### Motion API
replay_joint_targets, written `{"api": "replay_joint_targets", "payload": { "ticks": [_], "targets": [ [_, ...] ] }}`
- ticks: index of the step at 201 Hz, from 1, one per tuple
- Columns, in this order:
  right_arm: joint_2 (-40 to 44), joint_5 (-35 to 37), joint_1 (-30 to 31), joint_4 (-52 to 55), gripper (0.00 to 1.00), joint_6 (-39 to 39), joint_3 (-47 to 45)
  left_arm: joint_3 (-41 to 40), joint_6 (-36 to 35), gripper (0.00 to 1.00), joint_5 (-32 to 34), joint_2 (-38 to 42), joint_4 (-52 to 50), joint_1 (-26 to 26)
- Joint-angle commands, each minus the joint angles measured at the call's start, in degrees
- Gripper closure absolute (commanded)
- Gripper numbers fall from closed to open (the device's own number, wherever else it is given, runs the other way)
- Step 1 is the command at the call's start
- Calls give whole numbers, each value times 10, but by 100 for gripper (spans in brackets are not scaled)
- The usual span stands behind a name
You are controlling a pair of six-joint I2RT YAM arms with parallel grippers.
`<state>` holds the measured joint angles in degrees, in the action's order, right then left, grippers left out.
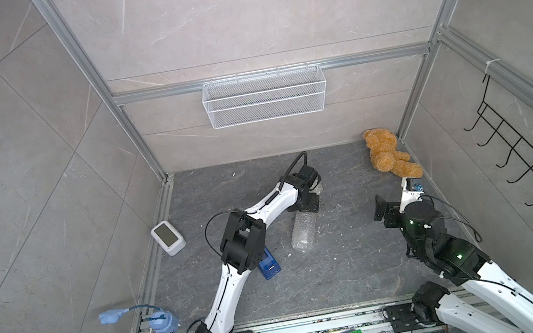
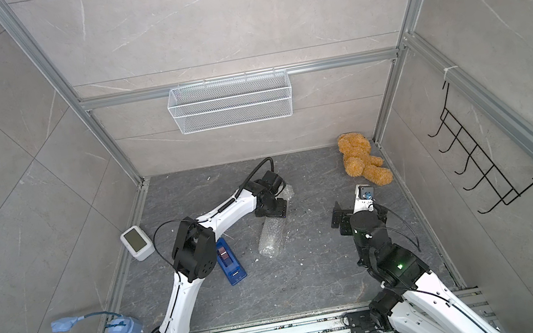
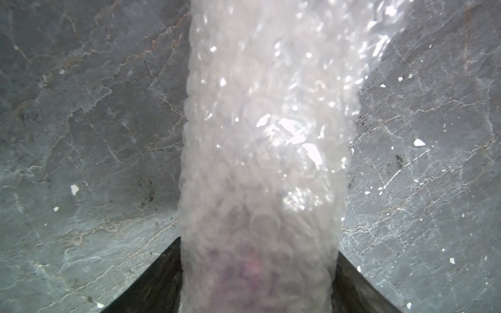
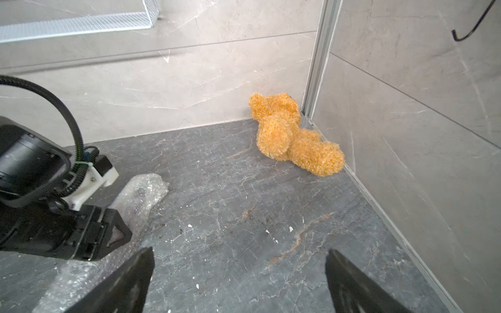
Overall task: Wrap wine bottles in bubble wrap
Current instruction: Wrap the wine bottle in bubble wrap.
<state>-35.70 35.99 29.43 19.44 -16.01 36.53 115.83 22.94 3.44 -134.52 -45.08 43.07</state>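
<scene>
Straddling bubble wrap [image 3: 265, 122], left hand [image 3: 257, 249]; right hand [image 4: 240, 253] wide open.

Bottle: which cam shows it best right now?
Left wrist. Only there does the bottle show, as a purple blur through the bubble wrap. Both top views show only the rolled bubble wrap, with no bottle colour. Right wrist catches one end of the bubble wrap, nothing clear of the bottle.
</scene>
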Motion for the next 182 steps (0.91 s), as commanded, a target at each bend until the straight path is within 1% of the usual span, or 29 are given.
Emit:
{"api": "replay_joint_targets", "payload": {
  "ticks": [1,39,56,69,90,109,128,152,182],
  "targets": [
    [-11,9,-1,4,0,-6,10,14,-25,24,-13,34,-26,-3],
    [-95,-33,0,113,0,-44,80,9,-36,23,-17,57,-31,-3],
    [-140,-67,1,153,0,-61,107,0,-39,23,-17,76,-33,-3],
    [-165,-96,1,163,1,-73,115,-10,-41,23,-15,93,-37,-3],
    [-188,-147,4,146,7,-84,112,-34,-43,23,-8,131,-41,-3],
    [-200,-183,14,121,10,-98,104,-69,-44,23,5,177,-41,-3],
    [-215,-195,34,109,12,-110,106,-117,-43,23,20,228,-41,-4],
    [-244,-193,82,99,14,-121,114,-189,-25,23,38,303,-42,-9],
    [-287,-204,145,76,18,-143,121,-294,23,24,57,403,-53,-32]
  ]
}}
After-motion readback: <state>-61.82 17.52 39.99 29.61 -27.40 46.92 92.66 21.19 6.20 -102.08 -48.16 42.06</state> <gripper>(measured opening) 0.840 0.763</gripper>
